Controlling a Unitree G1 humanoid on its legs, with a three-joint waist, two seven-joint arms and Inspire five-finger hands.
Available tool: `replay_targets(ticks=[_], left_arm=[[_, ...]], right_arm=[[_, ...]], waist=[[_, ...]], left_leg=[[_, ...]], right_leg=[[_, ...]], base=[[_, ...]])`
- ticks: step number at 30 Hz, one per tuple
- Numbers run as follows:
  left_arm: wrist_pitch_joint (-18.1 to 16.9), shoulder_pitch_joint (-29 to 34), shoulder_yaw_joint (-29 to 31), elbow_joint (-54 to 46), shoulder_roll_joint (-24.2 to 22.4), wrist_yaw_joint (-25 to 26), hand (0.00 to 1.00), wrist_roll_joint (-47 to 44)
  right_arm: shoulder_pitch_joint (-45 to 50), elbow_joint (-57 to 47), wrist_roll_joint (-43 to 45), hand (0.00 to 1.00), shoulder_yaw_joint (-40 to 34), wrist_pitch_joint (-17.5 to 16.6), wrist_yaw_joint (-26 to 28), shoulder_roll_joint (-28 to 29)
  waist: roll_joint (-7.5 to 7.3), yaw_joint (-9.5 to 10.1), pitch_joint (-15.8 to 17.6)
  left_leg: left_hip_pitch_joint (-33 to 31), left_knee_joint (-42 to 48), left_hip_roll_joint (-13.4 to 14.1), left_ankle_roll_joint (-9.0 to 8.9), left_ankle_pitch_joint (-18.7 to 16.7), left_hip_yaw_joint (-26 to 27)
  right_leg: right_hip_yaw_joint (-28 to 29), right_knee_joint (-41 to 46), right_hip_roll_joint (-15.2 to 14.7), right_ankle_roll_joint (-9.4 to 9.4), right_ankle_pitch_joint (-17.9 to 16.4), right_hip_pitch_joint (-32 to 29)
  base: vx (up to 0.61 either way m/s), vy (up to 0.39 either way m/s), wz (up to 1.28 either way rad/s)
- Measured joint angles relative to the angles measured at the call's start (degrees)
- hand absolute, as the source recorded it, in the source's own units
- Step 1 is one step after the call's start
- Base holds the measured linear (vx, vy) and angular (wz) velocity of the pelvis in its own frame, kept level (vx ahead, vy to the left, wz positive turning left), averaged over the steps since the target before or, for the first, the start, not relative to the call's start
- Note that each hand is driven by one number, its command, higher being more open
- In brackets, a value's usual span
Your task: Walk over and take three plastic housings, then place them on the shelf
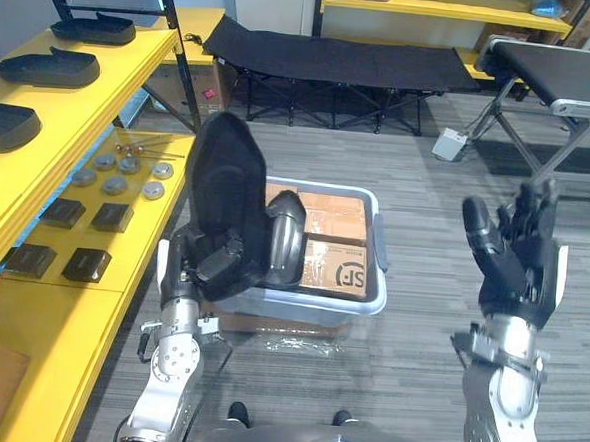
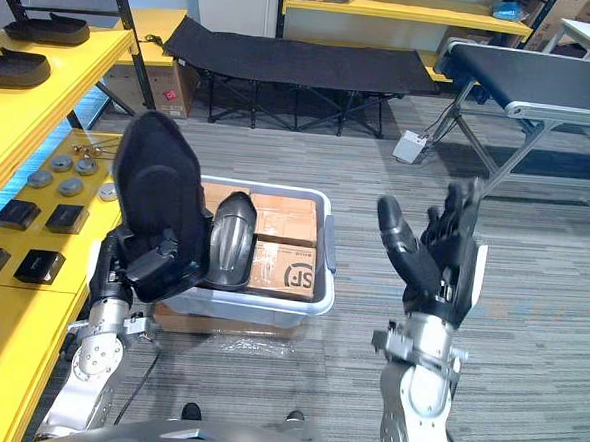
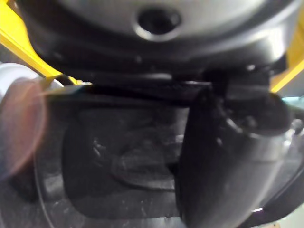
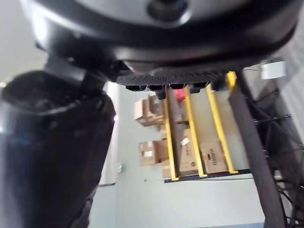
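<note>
Left eye view: left hand (image 1: 212, 261) clasps housing (image 1: 228, 172), apparently by base; right hand (image 1: 518, 265) splayed, empty.

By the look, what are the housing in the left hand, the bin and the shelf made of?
The housing in the left hand looks like black moulded plastic, matte: curved shell, no glare. The bin: pale grey plastic, slight sheen on its rim. The shelf: smooth yellow coated board; metal or wood, cannot tell.
</note>
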Motion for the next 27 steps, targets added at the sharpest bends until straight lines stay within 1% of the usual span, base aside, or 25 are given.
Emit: replay_targets(ticks=[1,3,6,8,11,13,16,18,19,21,22,24,27], left_arm=[[-0.93,0.25,0.02,-0.11,-0.29,0.50,0.00,-0.21],[-2.06,0.56,0.08,-0.18,-0.81,0.71,0.00,-0.94],[-4.53,1.54,0.08,-1.17,-2.06,-0.67,0.00,-6.44],[-5.77,1.57,0.13,-1.20,-2.38,-3.21,0.00,-12.63],[-6.40,1.85,1.72,-1.20,-3.48,-5.58,0.00,-18.56],[-6.83,1.85,2.97,-1.26,-3.95,-5.80,0.00,-19.89],[-6.86,2.18,5.13,-4.03,-4.52,-4.83,0.00,-20.54],[-6.86,3.71,7.22,-9.50,-4.57,-2.90,0.00,-20.19],[-6.86,3.99,7.94,-10.74,-4.58,-2.44,0.00,-20.09],[-6.86,5.03,12.47,-14.51,-5.58,-0.26,0.00,-18.41],[-6.88,5.45,14.05,-15.21,-6.07,0.21,0.00,-17.76],[-6.89,6.80,19.87,-16.97,-7.28,1.46,0.00,-16.30],[-6.96,8.72,24.77,-17.48,-8.48,1.71,0.00,-15.89]], right_arm=[[1.44,1.52,0.68,1.00,0.05,0.71,0.70,1.79],[2.14,3.44,0.60,1.00,0.05,1.44,1.12,2.59],[2.92,10.92,-1.24,1.00,-0.11,3.50,1.59,3.46],[3.27,16.08,-2.74,1.00,-0.50,5.10,1.54,3.60],[3.49,20.27,-2.83,1.00,-1.63,6.94,1.56,3.77],[3.41,21.79,-2.98,1.00,-2.42,7.18,1.54,3.77],[2.09,23.73,-2.95,1.00,-3.15,8.48,2.08,3.73],[-0.44,24.80,-5.53,1.00,-1.87,10.40,2.79,3.23],[-1.06,24.81,-6.39,1.00,-1.28,10.91,2.86,2.99],[-5.31,25.73,-7.35,1.00,3.17,12.34,3.14,0.76],[-6.91,26.23,-7.46,1.00,4.36,12.57,3.27,0.09],[-12.58,27.13,-9.61,1.00,7.37,13.39,3.89,-1.22],[-16.97,27.63,-9.61,1.00,8.13,13.40,3.97,-1.55]], waist=[[0.38,-0.37,-0.28],[0.56,-0.69,-0.59],[0.63,-0.89,-0.91],[0.77,-0.91,-0.98],[1.23,-0.88,-1.26],[1.50,-0.87,-1.43],[1.54,-0.66,-1.45],[1.53,-0.21,-1.45],[1.54,0.24,-1.45],[1.52,2.73,-1.45],[1.51,3.32,-1.45],[1.48,6.14,-1.47],[1.32,8.80,-1.43]], left_leg=[[-0.02,0.00,0.05,-0.03,-0.04,0.15],[-0.02,0.00,0.02,-0.05,-0.15,0.35],[-0.01,0.00,0.04,-0.20,-0.43,0.92],[-0.06,0.01,0.04,-0.19,-0.50,0.96],[-0.10,0.02,0.00,-0.09,-0.46,0.64],[-0.10,0.02,-0.01,0.13,-0.31,0.10],[-0.34,0.02,-0.03,0.14,-0.28,-1.53],[-1.64,0.02,-0.20,0.03,0.15,-3.83],[-1.89,0.03,-0.24,-0.07,0.24,-4.45],[-2.11,0.07,-0.31,-0.25,0.67,-6.80],[-2.12,0.07,-0.37,-0.26,0.78,-7.43],[-2.99,0.17,-1.02,-0.32,1.40,-10.61],[-4.31,0.19,-1.54,-0.15,2.27,-14.00]], right_leg=[[0.20,-0.14,-0.02,0.00,0.02,-0.10],[0.40,-0.32,-0.06,0.03,0.06,-0.14],[1.06,-0.33,-0.03,0.15,0.17,-0.38],[1.15,-0.33,-0.02,0.21,0.21,-0.24],[1.04,-0.34,-0.03,0.52,0.40,-0.15],[0.57,-0.38,-0.04,0.50,0.38,0.14],[-1.17,-0.60,-0.05,0.43,0.23,0.95],[-3.50,-0.98,-0.13,0.45,0.15,1.22],[-4.18,-1.20,-0.12,0.45,0.16,1.42],[-6.72,-1.65,-0.02,0.45,0.16,2.76],[-7.38,-1.72,-0.01,0.44,0.12,3.13],[-10.65,-2.35,-0.02,0.49,-0.06,4.11],[-14.46,-2.59,-0.20,0.70,-0.36,4.97]], base=[[0.00,-0.003,-0.05],[0.01,0.005,-0.07],[0.02,0.008,-0.10],[0.01,0.001,-0.02],[0.01,0.001,0.01],[0.02,-0.003,0.12],[0.00,-0.012,0.28],[-0.03,-0.016,0.45],[-0.02,-0.022,0.54],[-0.02,-0.034,0.52],[-0.03,-0.044,0.55],[-0.04,-0.032,0.68],[-0.02,-0.027,0.77]])
